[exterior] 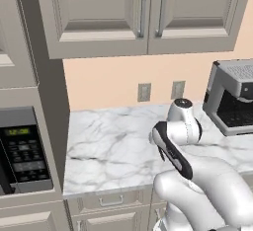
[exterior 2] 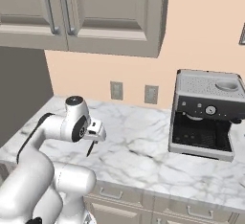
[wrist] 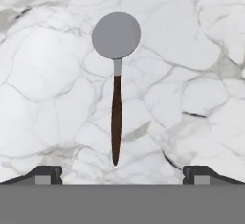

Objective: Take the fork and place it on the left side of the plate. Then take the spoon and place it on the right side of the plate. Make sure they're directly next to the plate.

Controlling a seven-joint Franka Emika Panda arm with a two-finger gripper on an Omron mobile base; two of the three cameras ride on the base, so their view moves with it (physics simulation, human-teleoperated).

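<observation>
While unlabelled, spoon (wrist: 116,89) below gripper (wrist: 122,175)

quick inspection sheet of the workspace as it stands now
surface: white marble counter, bare around the spoon.
job's things: spoon lies flat on the counter in the hand view, round silver bowl far from the end effector, dark handle pointing back toward it; its handle tip peeks out under the hand in the right base view.
clutter: nothing seen.
end effector: above the spoon, fingers wide apart, holding nothing, straddling the handle end without touching.
cables: nothing seen.
surroundings: espresso machine, two wall outlets, upper cabinets, microwave.
</observation>
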